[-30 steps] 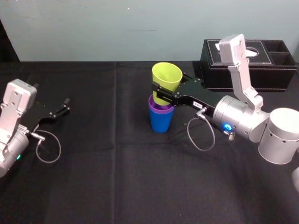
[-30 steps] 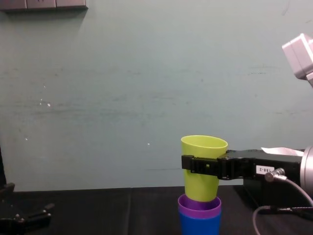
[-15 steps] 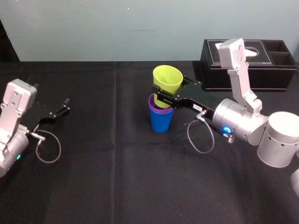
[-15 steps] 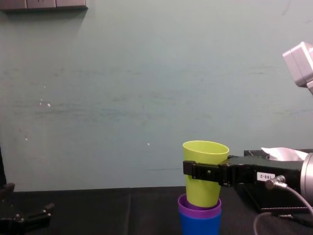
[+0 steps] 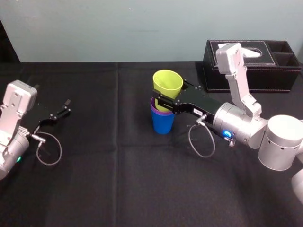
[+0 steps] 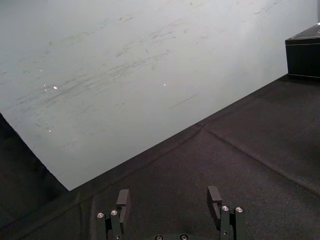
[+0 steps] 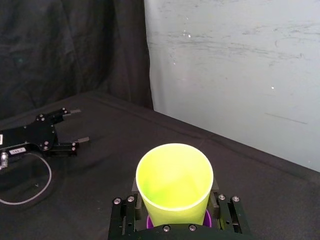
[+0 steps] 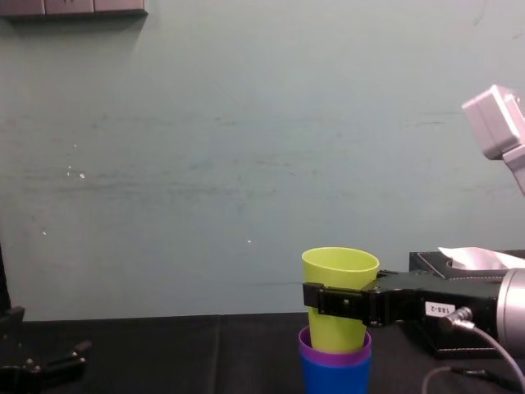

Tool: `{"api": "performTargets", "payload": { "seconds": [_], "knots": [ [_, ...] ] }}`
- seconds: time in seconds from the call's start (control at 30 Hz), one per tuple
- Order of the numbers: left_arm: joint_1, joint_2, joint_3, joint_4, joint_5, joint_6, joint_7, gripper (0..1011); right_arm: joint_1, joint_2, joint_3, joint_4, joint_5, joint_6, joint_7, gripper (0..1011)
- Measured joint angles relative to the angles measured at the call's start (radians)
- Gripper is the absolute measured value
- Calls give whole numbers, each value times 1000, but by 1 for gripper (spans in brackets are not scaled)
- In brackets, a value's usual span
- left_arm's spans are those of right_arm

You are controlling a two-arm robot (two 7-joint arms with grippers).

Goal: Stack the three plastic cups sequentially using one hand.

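The black-clothed table (image 5: 118,179) took up pretty much the whole lower part of the head view, with a pale teal wall (image 8: 205,148) behind it. The right arm (image 5: 246,127) came in from the lower right of that frame and reached toward the middle. A black tissue box (image 5: 265,71) sat in the upper right, well apart from the cups.

The cups were stacked just above centre of the head view. The blue cup (image 5: 162,124) stood on the cloth, and the purple cup (image 5: 156,108) was nested in it so only its rim showed. The yellow-green cup (image 5: 167,84) had its base down inside the purple one, with most of its body above that rim. It looked tipped a little.

The right gripper (image 5: 163,100) was clamped on the yellow-green cup, one finger on each side of it just above the purple rim. In the chest view that read as a black band across the cup's lower half.

The left gripper (image 5: 59,113) sat at the middle left of the head view, low over the cloth. Its fingers (image 6: 122,197) were spread wide with nothing between them.

There was a small white label (image 8: 436,309) on the right gripper's body, but the print was too small for me to read.
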Motion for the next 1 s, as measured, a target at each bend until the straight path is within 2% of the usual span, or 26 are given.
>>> {"api": "performTargets", "payload": {
  "seconds": [0.43,1.0],
  "knots": [
    [0,0,0,0,0,0,0,1011,12,-23,-14,54,-43,-21,7,739],
    [0,0,0,0,0,0,0,1012,11,-29,-13,63,-56,-24,6,739]
  ]
}}
